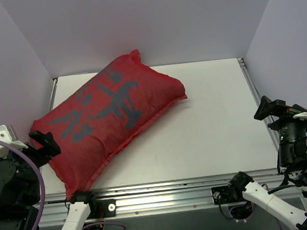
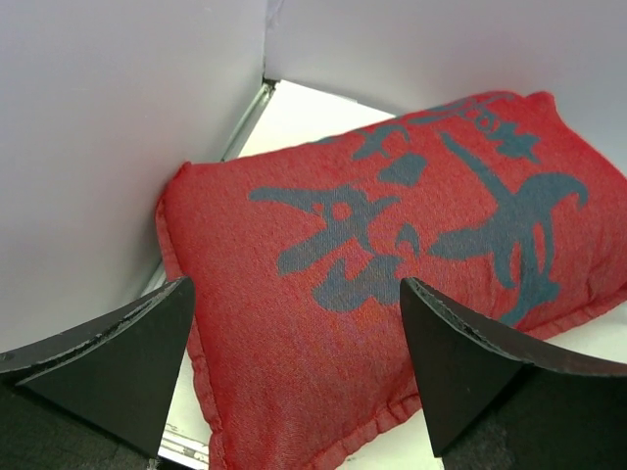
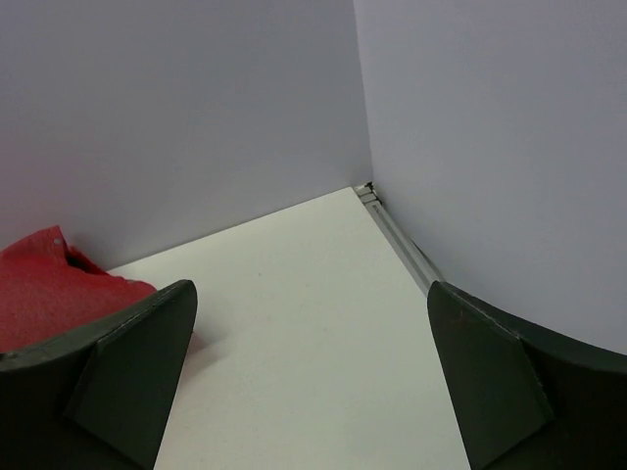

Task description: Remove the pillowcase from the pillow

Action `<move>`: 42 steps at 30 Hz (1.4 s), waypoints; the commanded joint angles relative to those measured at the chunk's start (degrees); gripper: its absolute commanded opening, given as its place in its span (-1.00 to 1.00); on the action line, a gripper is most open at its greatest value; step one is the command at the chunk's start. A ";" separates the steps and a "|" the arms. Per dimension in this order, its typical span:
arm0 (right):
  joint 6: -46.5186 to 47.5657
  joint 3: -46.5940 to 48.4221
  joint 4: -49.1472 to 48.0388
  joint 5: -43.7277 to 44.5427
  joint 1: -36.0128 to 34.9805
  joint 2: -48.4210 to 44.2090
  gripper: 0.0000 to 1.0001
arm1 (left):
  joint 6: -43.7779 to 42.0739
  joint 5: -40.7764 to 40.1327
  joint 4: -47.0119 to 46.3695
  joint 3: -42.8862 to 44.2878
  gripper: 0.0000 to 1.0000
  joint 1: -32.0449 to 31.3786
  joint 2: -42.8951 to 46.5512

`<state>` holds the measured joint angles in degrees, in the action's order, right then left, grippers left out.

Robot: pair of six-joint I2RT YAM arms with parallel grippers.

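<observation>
**Pillowcase still fully on, both pincers wide open**

Top view: the red pillowcase (image 1: 107, 119) lies diagonally across the left half of the surface (image 1: 220, 130). One corner points at the back wall (image 1: 144, 23) and the near corner reaches the front rail (image 1: 167, 198). It's stuffed plump, but the pillow is completely hidden inside, so no white shows anywhere. The left pincer (image 1: 46, 142) sits just beside the case's left edge, and I honestly can't tell if it touches. The right pincer (image 1: 268, 112) is way off at the right edge, well apart from the cloth. Both arms are partly cut off by the frame.

Left wrist: the left pincer (image 2: 296, 284) is spread wide with nothing between its fingers (image 2: 127, 362). The pillowcase (image 2: 392, 225) fills the view straight ahead, grey brush marks up, with its near and right edges cropped.

Right wrist: the right pincer (image 3: 311, 289) is released too, over bare surface (image 3: 294, 323) and facing the far right corner. Only a red corner of the pillowcase (image 3: 49, 284) peeks in at the left, partly behind one of its fingers (image 3: 118, 372).
</observation>
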<state>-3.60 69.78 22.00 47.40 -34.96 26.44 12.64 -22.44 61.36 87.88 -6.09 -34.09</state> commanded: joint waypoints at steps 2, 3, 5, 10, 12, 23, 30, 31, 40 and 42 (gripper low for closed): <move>-2.11 -0.43 -1.70 -3.27 -0.11 3.97 1.00 | 0.01 3.88 -2.39 -2.27 0.88 -0.33 -2.39; -2.55 -0.52 -1.52 -5.19 -0.11 4.41 1.00 | 0.01 4.59 -2.56 -3.14 0.88 -0.24 -3.35; -3.69 -0.78 -0.91 -7.22 -0.02 6.17 1.00 | 0.01 5.64 -2.57 -3.68 0.88 -0.33 -5.19; -7.03 -2.36 0.94 -14.07 -0.02 10.47 1.00 | 1.76 10.91 -7.03 -3.50 0.88 -0.24 -15.82; -8.09 -3.94 0.94 -16.01 -0.02 11.44 1.00 | 3.17 15.98 -10.11 -3.24 0.88 -0.33 -21.09; -13.63 -10.63 -4.33 -29.20 -0.11 13.99 1.00 | 4.76 10.41 -39.02 4.22 0.88 -15.70 -51.91; -14.16 -12.91 -4.42 -33.33 -0.11 13.47 1.00 | -1.12 -0.15 -54.68 8.27 0.88 -23.00 -68.20; -14.25 -13.09 -4.42 -33.60 -0.02 13.21 1.00 | -1.30 -0.15 -55.64 9.23 0.88 -23.35 -69.70; -12.67 -11.95 -3.81 -31.49 -0.11 12.24 1.00 | 2.73 6.52 -58.28 -5.85 0.88 -31.70 -68.94; -12.66 -12.21 -4.24 -30.70 -0.11 11.54 1.00 | 6.40 7.49 -56.89 -13.15 0.88 -34.50 -64.38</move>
<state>-16.88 56.31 19.92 14.74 -34.96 39.18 13.19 -19.68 1.08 82.24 -35.11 -103.63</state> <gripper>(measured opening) 0.997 0.941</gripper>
